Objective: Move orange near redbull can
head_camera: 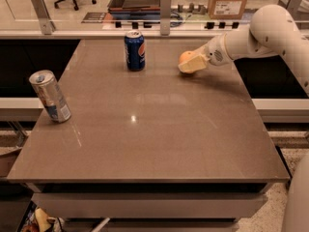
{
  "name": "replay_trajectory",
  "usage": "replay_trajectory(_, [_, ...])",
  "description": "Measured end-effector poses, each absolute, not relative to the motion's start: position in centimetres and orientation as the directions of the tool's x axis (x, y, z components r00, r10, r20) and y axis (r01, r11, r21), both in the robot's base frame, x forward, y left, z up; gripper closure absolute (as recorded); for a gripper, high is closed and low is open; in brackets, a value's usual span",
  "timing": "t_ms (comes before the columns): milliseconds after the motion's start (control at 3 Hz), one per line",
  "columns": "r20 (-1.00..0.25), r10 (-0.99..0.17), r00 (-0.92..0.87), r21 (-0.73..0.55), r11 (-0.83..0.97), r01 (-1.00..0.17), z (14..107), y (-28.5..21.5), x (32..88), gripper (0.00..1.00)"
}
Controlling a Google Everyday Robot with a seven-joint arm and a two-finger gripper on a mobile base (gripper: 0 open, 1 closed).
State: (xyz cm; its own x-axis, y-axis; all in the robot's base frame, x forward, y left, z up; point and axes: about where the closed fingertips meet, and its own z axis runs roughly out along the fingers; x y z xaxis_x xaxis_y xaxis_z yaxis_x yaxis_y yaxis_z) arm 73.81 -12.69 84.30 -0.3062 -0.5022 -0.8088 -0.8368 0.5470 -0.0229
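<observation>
The orange (pixel 184 57) sits on the far right part of the brown table (pixel 159 129). My gripper (pixel 191 64) reaches in from the right and is right at the orange, covering its lower right side. The redbull can (pixel 49 96), slim and silver with blue panels, stands tilted at the table's left edge, far from the orange. The white arm (pixel 251 33) stretches back to the right.
A dark blue Pepsi can (pixel 134 50) stands at the far middle of the table, left of the orange. A rail with metal posts (pixel 165 6) runs behind the table's far edge. A cardboard box (pixel 229 1) stands beyond it.
</observation>
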Motion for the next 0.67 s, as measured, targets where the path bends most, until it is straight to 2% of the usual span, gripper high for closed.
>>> replay_trajectory(333, [-0.808,-0.503,-0.307,-0.02,0.543,-0.839,84.07,-12.4,73.84,1.0])
replay_trajectory(667, [-0.808,-0.503,-0.307,-0.019,0.543,-0.84,84.03,-12.35,73.85,1.0])
